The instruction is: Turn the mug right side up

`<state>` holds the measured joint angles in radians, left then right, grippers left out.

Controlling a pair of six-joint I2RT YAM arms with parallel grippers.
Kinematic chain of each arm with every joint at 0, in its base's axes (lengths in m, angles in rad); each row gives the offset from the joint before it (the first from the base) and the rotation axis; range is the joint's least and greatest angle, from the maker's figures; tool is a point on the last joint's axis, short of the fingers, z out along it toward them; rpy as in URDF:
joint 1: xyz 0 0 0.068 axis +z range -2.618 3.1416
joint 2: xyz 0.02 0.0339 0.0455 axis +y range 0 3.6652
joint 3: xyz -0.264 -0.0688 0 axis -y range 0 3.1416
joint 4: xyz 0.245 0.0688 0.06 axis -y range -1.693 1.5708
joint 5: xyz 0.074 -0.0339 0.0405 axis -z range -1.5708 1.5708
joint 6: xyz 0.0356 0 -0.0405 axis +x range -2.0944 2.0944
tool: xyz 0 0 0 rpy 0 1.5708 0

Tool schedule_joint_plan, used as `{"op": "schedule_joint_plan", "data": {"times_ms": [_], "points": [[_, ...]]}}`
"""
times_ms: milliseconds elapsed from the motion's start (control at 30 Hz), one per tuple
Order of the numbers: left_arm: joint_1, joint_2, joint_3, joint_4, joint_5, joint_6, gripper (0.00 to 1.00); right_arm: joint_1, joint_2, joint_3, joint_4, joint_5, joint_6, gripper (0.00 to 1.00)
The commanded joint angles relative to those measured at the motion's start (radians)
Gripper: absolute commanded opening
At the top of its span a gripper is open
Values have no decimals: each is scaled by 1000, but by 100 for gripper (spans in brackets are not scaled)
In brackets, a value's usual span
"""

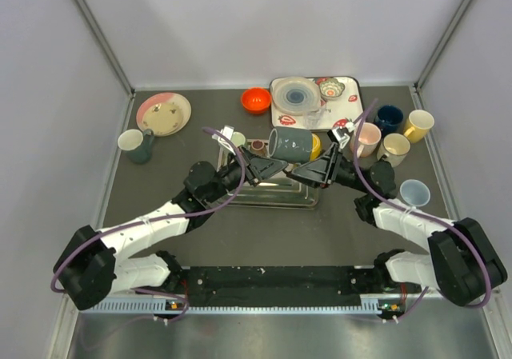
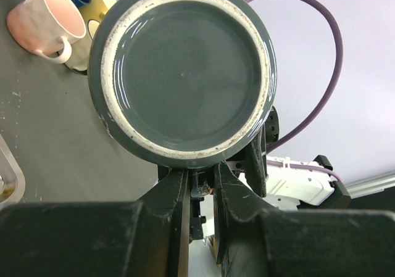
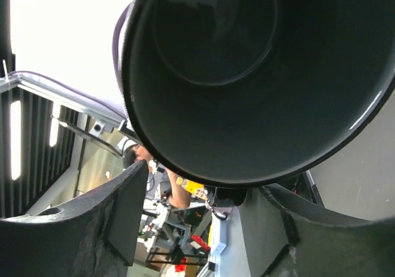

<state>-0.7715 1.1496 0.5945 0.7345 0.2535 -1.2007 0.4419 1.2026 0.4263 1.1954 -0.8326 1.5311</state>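
Top cam: grey mug (image 1: 288, 143) is up off the table mid-scene, lying on its side w/ its mouth to the right, by the far side of a metal tray (image 1: 276, 199). Left gripper (image 1: 270, 168) and right gripper (image 1: 310, 169) meet just under it, tips close together. More cups stand far right, incl. a pink mug (image 1: 368, 139).

Left wrist cam: the mug's base fills the view, square-on. Left fingers (image 2: 174, 194) are pressed close together just beneath it, pinching a dark bit, prob. the handle.

Right wrist cam: looking straight into the mug's mouth. Right fingers (image 3: 123, 221) are spread wide, one either side below the rim; can't tell if they touch it.
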Motion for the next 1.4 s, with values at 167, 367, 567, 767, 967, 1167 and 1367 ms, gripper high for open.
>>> {"op": "schedule_joint_plan", "data": {"times_ms": [167, 367, 567, 767, 967, 1167, 1367], "points": [[-28, -22, 22, 111, 90, 50, 0, 17, 18, 48, 64, 121, 46, 48], [-34, -40, 11, 105, 102, 58, 0, 17, 52, 45, 92, 194, 93, 37], [-38, -53, 2, 106, 115, 64, 0, 17, 78, 55, 113, 231, 123, 27], [-41, -54, -7, 117, 128, 64, 0, 17, 75, 45, 98, 274, 103, 10], [-41, -68, -24, 114, 130, 84, 0, 14, 68, 58, 70, 251, 55, 0], [-38, -77, -58, 140, 87, 104, 36, 15, -53, 147, -349, 184, -164, 0], [-26, -94, -73, 121, 44, 101, 56, 15, -161, 227, -686, 188, -410, 0]]}}
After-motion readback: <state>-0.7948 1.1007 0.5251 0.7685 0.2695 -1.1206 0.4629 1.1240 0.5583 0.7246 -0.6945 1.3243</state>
